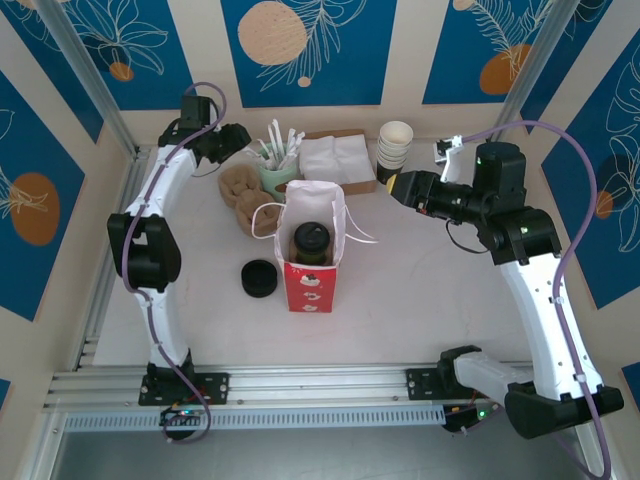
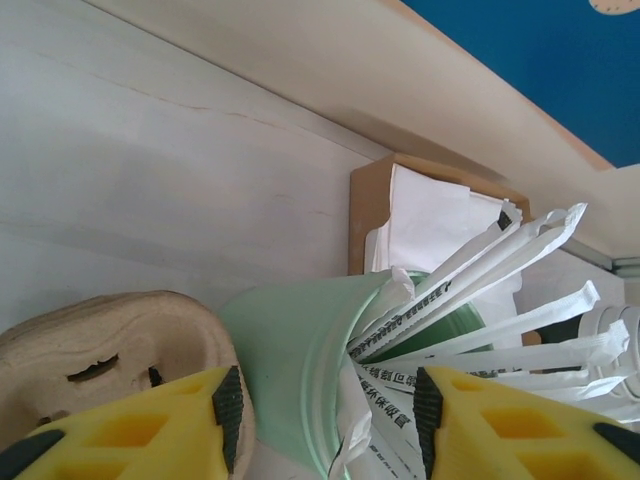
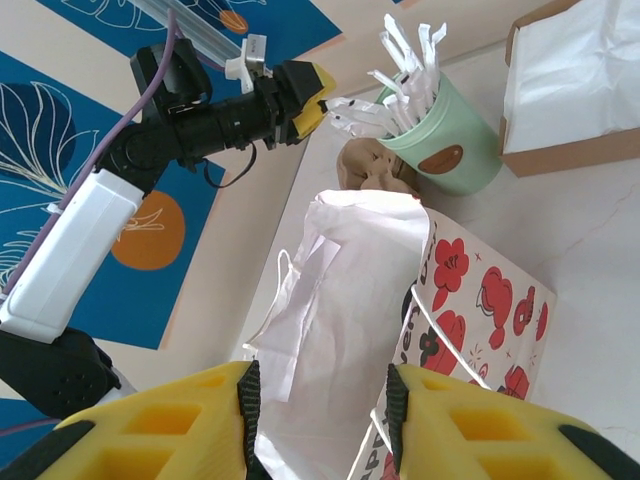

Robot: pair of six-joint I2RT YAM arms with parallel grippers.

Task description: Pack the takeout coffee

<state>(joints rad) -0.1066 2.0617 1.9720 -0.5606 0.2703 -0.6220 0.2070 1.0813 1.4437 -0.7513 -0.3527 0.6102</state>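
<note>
Spotting the coffee cup [image 1: 311, 243] upright down inside the open red bag [image 1: 308, 282] mid-table, black lid up. Over at the green cup [image 2: 280, 350] of wrapped straws [image 2: 500, 260]: left gripper [image 2: 328, 405] partway apart, just left of the bundle, not clamped on it. Right gripper [image 3: 322, 400] half-open just beside the bag, holding nothing.

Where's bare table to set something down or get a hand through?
Widest bare table: right of the red bag, out to the right arm. Also the near strip between bag, black lids and front rail. Crowded at the back: pulp carriers, green cup of wrapped sticks, napkin box, cup stack, with the left gripper and right gripper among them.
</note>
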